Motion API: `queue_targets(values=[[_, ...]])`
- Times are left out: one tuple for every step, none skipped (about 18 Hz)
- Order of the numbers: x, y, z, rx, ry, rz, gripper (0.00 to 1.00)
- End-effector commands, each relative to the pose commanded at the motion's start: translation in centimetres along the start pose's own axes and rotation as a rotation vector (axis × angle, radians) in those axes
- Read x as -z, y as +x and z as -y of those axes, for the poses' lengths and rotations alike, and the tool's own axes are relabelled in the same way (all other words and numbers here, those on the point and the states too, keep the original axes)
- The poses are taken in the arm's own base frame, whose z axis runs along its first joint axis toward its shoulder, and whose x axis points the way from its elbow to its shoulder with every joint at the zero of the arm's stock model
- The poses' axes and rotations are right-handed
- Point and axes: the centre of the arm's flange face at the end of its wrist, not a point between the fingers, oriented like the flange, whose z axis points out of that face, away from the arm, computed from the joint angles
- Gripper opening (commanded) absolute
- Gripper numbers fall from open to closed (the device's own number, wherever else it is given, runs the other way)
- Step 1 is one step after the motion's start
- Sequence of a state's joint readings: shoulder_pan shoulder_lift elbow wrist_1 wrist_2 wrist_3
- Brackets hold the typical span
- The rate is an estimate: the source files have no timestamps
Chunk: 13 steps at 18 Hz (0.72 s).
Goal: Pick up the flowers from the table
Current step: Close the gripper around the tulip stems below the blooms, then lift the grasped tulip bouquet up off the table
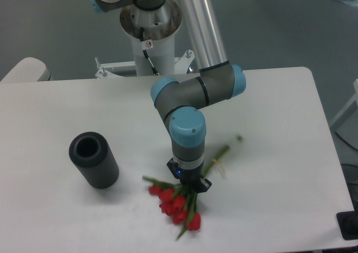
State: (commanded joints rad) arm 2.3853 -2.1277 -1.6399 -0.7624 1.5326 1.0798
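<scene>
The flowers, a small bunch of red tulips with green leaves, lie on the white table near its front edge. Their tied green stems run up and to the right. My gripper points straight down over the bunch, right where the stems meet the blooms. The wrist and the gripper body hide most of its fingers; it is mostly shut, but I cannot tell whether it touches the flowers.
A black ribbed cylinder vase stands upright on the table to the left of the flowers. The arm's base column rises at the back edge. The table's front edge lies just below the blooms.
</scene>
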Motion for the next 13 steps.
queue_targets(values=[[0.7, -0.2, 0.2, -0.005, 0.017, 0.007, 0.2], [1.8, -0.6, 0.3, -0.003, 0.043, 0.012, 0.19], [2.9, -1.1, 0.4, 0.002, 0.078, 0.012, 0.19], [4.2, -1.5, 0.4, 0.007, 0.12, 0.011, 0.18], [5.7, -1.6, 0.7, 0.006, 0.166, 0.014, 0.17], [7.2, -1.5, 1.0, -0.001, 0.205, 0.017, 0.17], [8.8, -1.4, 1.2, -0.006, 0.242, 0.024, 0.17], [10.7, -1.7, 1.4, -0.006, 0.286, 0.036, 0.17], [12.3, -1.8, 1.4, -0.008, 0.331, 0.039, 0.17], [13.8, -1.8, 1.3, -0.008, 0.38, 0.037, 0.17], [14.9, -2.0, 1.1, -0.004, 0.426, 0.032, 0.17], [16.0, -2.2, 0.9, -0.003, 0.472, 0.029, 0.17], [17.2, -2.4, 0.7, -0.003, 0.512, 0.029, 0.17]])
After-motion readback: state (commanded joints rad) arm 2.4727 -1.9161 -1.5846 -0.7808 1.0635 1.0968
